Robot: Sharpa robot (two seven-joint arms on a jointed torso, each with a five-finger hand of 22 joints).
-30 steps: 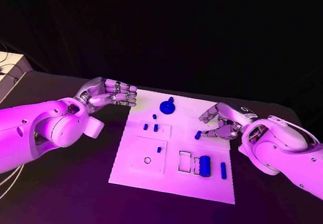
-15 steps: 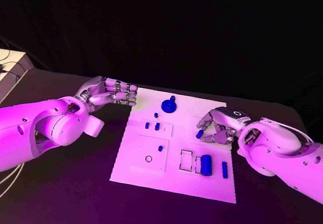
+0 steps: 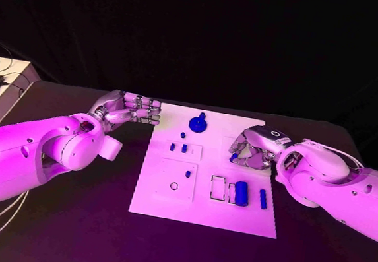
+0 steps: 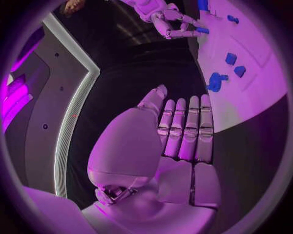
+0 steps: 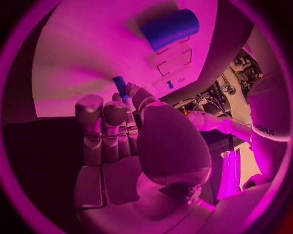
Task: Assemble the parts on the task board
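I hold a small blue peg (image 3: 233, 157) pinched at the fingertips of my right hand (image 3: 256, 148), over the right edge of the task board (image 3: 203, 216), toward its far side. In the right wrist view the peg (image 5: 120, 86) stands out past my fingers above the white plate. My left hand (image 3: 127, 110) hangs just off the board's far left corner, fingers stretched out and holding nothing.

By my judgement the job is in its early part. A large blue round piece (image 3: 198, 124) sits at the far edge of the board, two short pegs (image 3: 179, 147) lie in the recess behind the middle, and a blue cylinder (image 3: 240, 193) and a slimmer bar (image 3: 263, 198) lie beside the open slots (image 3: 216, 187) near the right edge. The ring-marked recess (image 3: 173, 185) on the left half looks unfilled. So most pieces seem loose, and the one I carry has yet to be seated.

I can read no writing on the board or parts.
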